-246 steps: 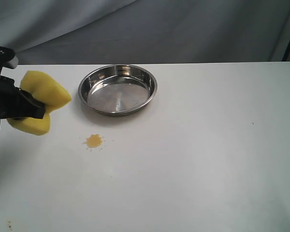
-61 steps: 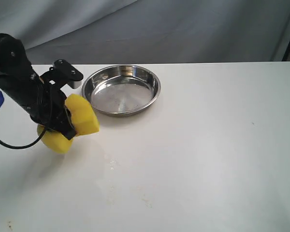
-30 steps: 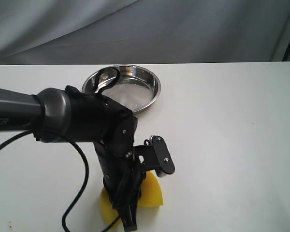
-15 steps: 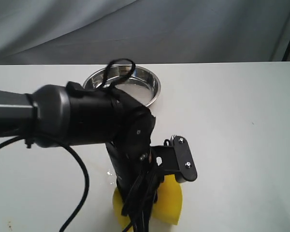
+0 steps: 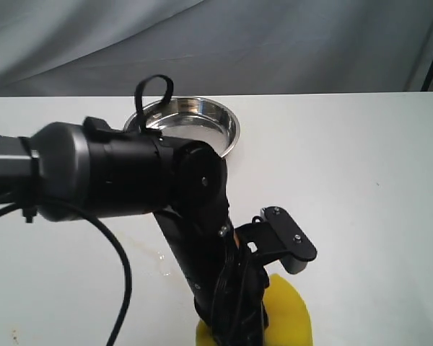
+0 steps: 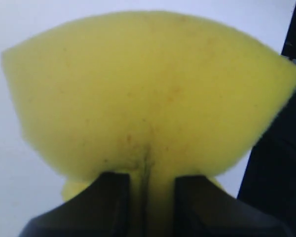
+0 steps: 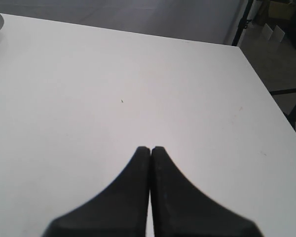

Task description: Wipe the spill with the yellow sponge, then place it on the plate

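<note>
Over the wide white table [image 5: 375, 187] a bulky black left arm [image 5: 130, 180] stretches, its left gripper [image 6: 147, 183] pinching a thick bright yellow foam sponge [image 5: 292, 317] at the table's near side. The round shiny steel plate [image 5: 234, 133] sits well apart at the far side, behind that arm, so the carry should run back and leftward; no orange spill shows. The right gripper [image 7: 151, 149], jaws pressed together on nothing, hangs over bare table.

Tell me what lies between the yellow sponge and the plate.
In the exterior view, the left arm, its black body, lies between yellow sponge and plate.
</note>
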Available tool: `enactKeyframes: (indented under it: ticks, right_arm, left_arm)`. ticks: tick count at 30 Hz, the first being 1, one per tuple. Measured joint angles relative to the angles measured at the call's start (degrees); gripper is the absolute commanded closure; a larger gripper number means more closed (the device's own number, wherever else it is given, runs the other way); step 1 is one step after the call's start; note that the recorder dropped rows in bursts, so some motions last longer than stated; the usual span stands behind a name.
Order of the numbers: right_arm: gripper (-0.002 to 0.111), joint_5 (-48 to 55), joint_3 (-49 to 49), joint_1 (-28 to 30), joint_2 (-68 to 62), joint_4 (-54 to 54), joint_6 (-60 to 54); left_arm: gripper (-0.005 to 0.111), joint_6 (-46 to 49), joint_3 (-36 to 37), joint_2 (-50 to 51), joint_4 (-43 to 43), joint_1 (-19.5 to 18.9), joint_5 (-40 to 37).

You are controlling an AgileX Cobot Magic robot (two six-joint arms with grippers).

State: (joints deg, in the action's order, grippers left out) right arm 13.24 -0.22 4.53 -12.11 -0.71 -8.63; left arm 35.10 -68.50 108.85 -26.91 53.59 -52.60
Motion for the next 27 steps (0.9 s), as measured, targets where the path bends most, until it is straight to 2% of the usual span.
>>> enactKeyframes:
  ticks: [9, 14, 20, 27]
  right_arm:
    - [0.108, 0.00, 0.00, 0.00, 0.00, 0.00, 0.00]
    - [0.108, 0.00, 0.00, 0.00, 0.00, 0.00, 0.00]
    - [0.108, 0.00, 0.00, 0.00, 0.00, 0.00, 0.00]
    - [0.108, 0.00, 0.00, 0.00, 0.00, 0.00, 0.00]
  left_arm:
    - [0.107, 0.00, 0.00, 7.72, -4.81, 0.00, -0.39]
    - [0.107, 0.00, 0.00, 8.19, -6.26, -2.01, -1.34]
    - [0.107, 0.00, 0.00, 8.32, -7.12, -8.35, -2.98]
    - [0.107, 0.00, 0.00, 8.41, -6.16, -18.86, -3.50]
